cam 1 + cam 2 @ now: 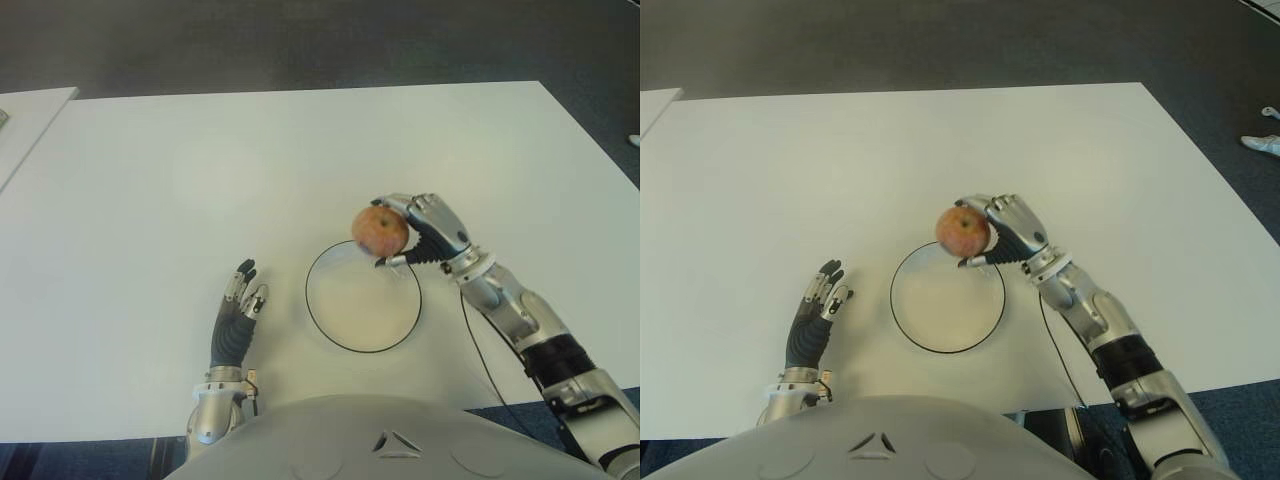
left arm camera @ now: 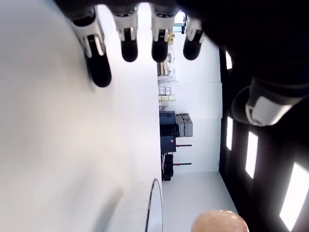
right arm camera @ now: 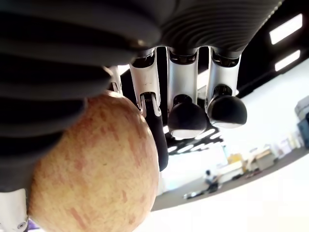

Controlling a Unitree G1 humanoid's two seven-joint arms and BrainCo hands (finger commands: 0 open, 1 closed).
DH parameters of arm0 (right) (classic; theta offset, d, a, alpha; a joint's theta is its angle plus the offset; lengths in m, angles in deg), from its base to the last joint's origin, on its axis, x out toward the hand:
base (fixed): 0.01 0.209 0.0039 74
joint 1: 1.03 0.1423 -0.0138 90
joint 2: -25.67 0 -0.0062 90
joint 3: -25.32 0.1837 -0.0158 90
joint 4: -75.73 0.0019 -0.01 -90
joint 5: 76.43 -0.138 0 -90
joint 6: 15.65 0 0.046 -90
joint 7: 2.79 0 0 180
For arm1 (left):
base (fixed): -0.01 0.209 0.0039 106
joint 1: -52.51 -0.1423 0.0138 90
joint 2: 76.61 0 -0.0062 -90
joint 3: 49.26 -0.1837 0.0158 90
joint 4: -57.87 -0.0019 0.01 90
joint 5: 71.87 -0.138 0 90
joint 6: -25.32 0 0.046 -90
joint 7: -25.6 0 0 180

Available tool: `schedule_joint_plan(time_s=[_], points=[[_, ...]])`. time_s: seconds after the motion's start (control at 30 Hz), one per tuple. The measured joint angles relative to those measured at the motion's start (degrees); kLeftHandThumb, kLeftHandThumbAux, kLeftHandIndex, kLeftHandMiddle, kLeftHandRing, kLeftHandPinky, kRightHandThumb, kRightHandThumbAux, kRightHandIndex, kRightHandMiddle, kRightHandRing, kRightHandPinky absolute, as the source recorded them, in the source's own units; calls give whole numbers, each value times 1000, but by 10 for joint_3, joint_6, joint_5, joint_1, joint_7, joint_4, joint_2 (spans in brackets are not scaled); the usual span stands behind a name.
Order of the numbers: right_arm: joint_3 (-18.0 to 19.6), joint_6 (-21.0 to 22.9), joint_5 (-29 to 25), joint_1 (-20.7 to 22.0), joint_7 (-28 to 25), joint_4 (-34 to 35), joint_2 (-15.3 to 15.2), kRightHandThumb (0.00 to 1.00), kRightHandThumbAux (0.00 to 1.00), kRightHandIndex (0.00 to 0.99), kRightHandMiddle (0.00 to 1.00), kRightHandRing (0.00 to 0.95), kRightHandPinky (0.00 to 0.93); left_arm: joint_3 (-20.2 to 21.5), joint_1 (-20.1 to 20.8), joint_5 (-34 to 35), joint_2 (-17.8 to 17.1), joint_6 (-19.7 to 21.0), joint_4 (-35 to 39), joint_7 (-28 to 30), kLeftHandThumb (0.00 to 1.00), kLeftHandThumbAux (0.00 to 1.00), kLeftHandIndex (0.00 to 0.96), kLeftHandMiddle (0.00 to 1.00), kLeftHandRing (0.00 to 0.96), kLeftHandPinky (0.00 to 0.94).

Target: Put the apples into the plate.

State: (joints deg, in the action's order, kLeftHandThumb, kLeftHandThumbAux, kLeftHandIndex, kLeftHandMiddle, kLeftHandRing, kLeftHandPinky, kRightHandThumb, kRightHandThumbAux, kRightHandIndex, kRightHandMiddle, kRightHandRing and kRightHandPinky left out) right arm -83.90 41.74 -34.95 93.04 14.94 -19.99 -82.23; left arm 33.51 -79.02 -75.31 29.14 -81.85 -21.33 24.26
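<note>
A reddish-yellow apple (image 1: 379, 231) hangs in the air over the far right rim of the white plate (image 1: 345, 305), a round dish with a thin dark edge. My right hand (image 1: 400, 238) is shut on the apple from its right side; the right wrist view shows the apple (image 3: 94, 166) pressed between the fingers (image 3: 186, 116) and the thumb. Nothing lies in the plate. My left hand (image 1: 240, 310) shows left of the plate with its fingers straight and nothing in them.
The white table (image 1: 200, 170) stretches far and wide around the plate. A second white surface (image 1: 25, 115) stands at the far left. Dark floor lies beyond the table's far edge. A thin black cable (image 1: 480, 350) runs along my right forearm.
</note>
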Motion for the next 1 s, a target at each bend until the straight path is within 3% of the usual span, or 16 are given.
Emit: schedule_joint_plan(time_s=[0.23, 0.47, 1.0], points=[[0, -19, 27, -33, -2, 43, 2, 541, 762, 832, 904, 886, 888, -3, -1, -5, 0, -1, 0, 0, 28, 441, 18, 51, 58, 83], [-3, -67, 27, -55, -11, 84, 5, 523, 781, 834, 906, 888, 880, -4, -3, -5, 5, 5, 5, 0, 21, 450, 21, 56, 62, 79], [-4, -117, 30, -67, -48, 76, 3, 540, 789, 811, 888, 874, 866, -6, -3, -6, 12, 6, 6, 0, 34, 440, 16, 54, 63, 79]])
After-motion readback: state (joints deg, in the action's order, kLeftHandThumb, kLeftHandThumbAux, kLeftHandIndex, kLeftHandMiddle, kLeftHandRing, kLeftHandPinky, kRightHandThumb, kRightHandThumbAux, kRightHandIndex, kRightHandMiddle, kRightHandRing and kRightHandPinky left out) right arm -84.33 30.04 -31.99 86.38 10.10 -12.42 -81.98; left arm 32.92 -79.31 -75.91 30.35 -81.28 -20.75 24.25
